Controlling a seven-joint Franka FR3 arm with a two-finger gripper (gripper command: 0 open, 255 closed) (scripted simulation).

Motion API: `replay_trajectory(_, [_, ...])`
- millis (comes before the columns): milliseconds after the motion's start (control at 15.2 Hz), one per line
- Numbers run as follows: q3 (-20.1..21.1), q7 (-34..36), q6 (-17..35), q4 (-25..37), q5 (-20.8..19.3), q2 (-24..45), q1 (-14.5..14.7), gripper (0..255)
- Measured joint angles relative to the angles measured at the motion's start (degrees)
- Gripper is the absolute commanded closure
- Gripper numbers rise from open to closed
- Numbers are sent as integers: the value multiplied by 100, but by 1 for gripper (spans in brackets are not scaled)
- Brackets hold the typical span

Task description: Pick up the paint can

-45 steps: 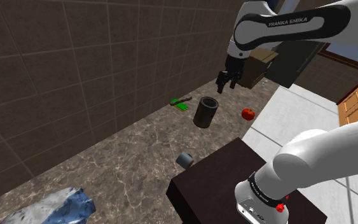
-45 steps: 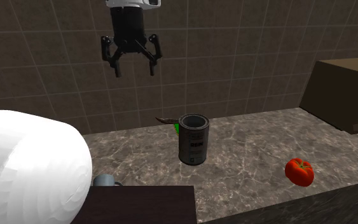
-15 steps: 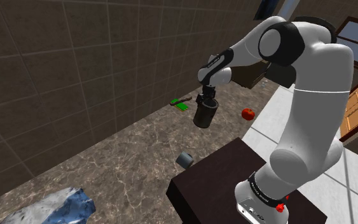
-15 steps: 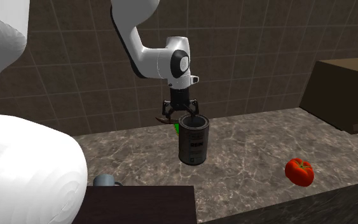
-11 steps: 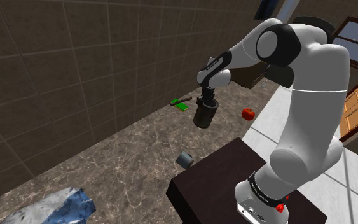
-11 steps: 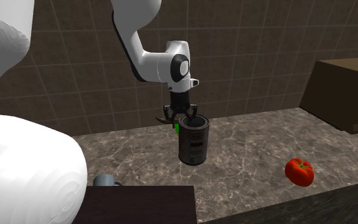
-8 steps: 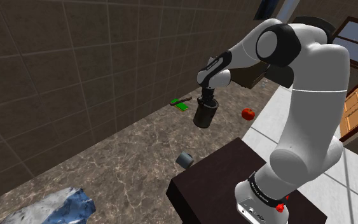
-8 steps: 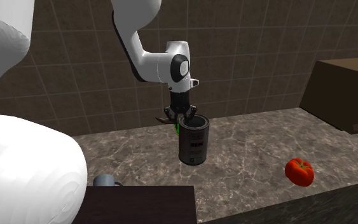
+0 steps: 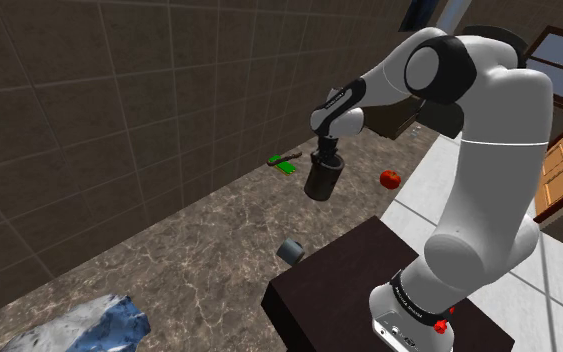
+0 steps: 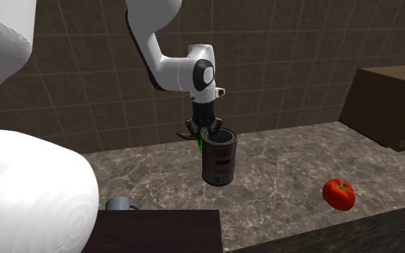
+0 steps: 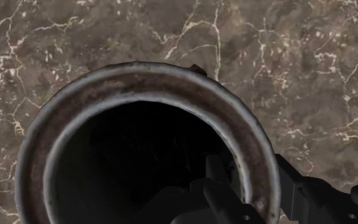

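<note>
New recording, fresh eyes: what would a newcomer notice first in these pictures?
The dark, open paint can stands in the middle of the marble counter, with the black gripper clamped on its rim from above. The wrist view looks straight down into the can, one finger inside its wall and one outside. Next comes the red tomato near the counter's front edge, at the second exterior view's right.

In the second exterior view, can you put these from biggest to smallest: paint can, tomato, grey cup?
1. paint can
2. tomato
3. grey cup, but the stand hides part of it, so tomato versus cup is unsure.
</note>
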Motion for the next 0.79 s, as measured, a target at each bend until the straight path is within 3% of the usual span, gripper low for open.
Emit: replay_trajectory(792, [-107,78,-661,-33,-153,-698,99,255])
